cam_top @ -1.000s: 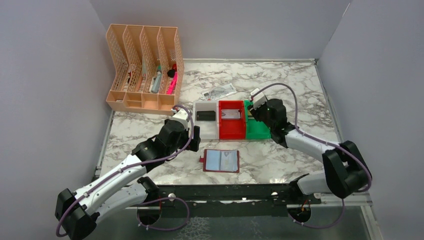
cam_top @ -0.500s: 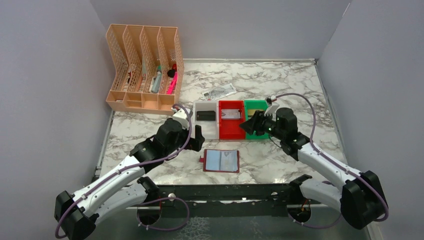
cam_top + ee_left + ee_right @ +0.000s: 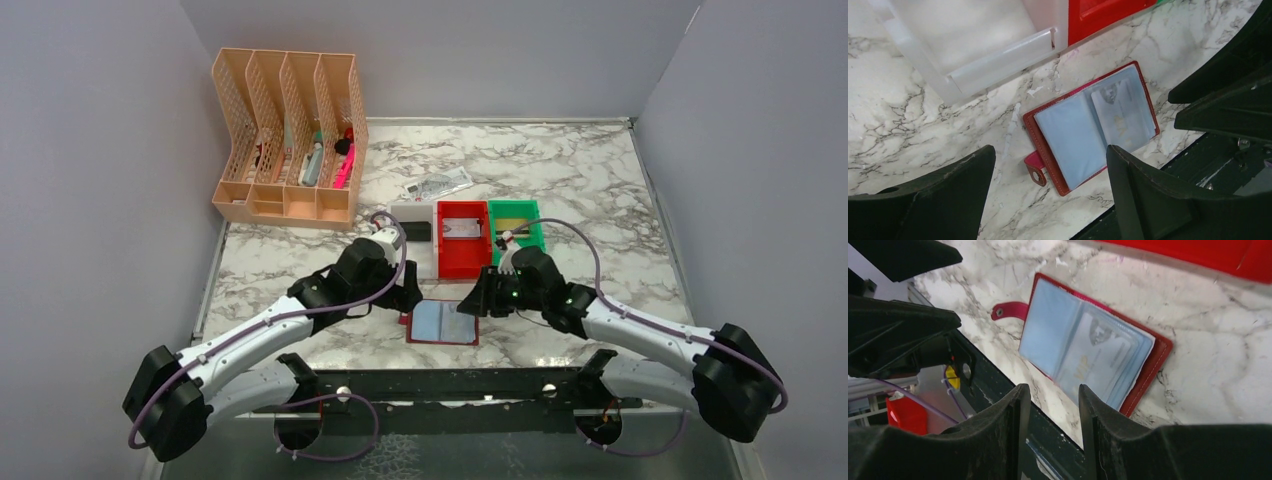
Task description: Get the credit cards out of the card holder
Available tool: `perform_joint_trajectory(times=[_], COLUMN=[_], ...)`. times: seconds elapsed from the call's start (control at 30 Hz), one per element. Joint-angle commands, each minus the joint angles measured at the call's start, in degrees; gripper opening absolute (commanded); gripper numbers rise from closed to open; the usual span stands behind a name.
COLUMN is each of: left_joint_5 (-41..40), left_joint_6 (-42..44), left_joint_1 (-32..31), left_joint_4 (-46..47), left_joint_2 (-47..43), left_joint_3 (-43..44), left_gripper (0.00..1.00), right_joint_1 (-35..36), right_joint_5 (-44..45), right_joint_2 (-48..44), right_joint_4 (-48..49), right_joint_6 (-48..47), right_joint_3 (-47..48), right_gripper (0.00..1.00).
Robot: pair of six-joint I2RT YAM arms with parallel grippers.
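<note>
The card holder (image 3: 443, 322) is seen lying open and flat on the marble table (image 3: 590, 180), near the front edge and just in front of a row of three small bins: a white bin (image 3: 422, 262), a red bin (image 3: 463, 250) and a green bin (image 3: 520, 232). Its dark red cover is turned downward and its bluish-clear plastic sleeves are turned up, with the small side tab (image 3: 1037, 172) projecting from its left edge. One pale card (image 3: 1123, 115) bearing gold lettering can be made out through the sleeve on the right-hand page; how many further cards are stacked beneath it cannot be told. A black card (image 3: 414, 231) is seen in the white bin, a pale silver card (image 3: 462, 229) in the red bin, and what appears to be a gold-toned card (image 3: 513, 224) in the green bin. The left gripper (image 3: 408, 296) is held above the tab side of the card holder, with its fingers (image 3: 938, 195) spread wide apart and nothing between them. The right gripper (image 3: 480, 300) is poised above the right-hand side of the card holder, with its fingers (image 3: 1003, 430) drawn close together so that only a narrow gap is left; nothing is gripped, and no contact with the card holder is visible in either wrist view. A peach desk organiser (image 3: 285, 140) holding pens is placed at the far left, and a white printed tag (image 3: 438, 185) is lying on the marble behind the bins.
</note>
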Motion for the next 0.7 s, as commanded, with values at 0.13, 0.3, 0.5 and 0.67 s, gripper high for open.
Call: perform_joint_trajectory(times=[0.13, 0.3, 0.5, 0.67], left_joint_5=[3.3, 5.0, 6.9, 8.1], left_joint_6=[-3.5, -4.0, -3.9, -3.7], left_joint_1=[0.3, 0.3, 0.2, 0.2], left_joint_4=[0.5, 1.2, 2.4, 3.1], left_joint_2=[4.2, 6.4, 9.1, 10.2], left_joint_3=[-1.9, -3.2, -3.3, -3.6], left_gripper=[0.78, 0.73, 0.67, 0.59], right_joint_1=[5.0, 5.1, 5.1, 5.1], right_joint_5=[6.9, 7.0, 6.2, 7.7], right_joint_2=[6.1, 7.7, 11.9, 10.9], right_joint_4=[-2.5, -1.9, -0.5, -1.1], right_joint_6=[5.1, 5.9, 6.1, 6.3], right_joint_3=[-0.8, -1.8, -1.3, -0.8], right_gripper=[0.43, 0.42, 0.42, 0.42])
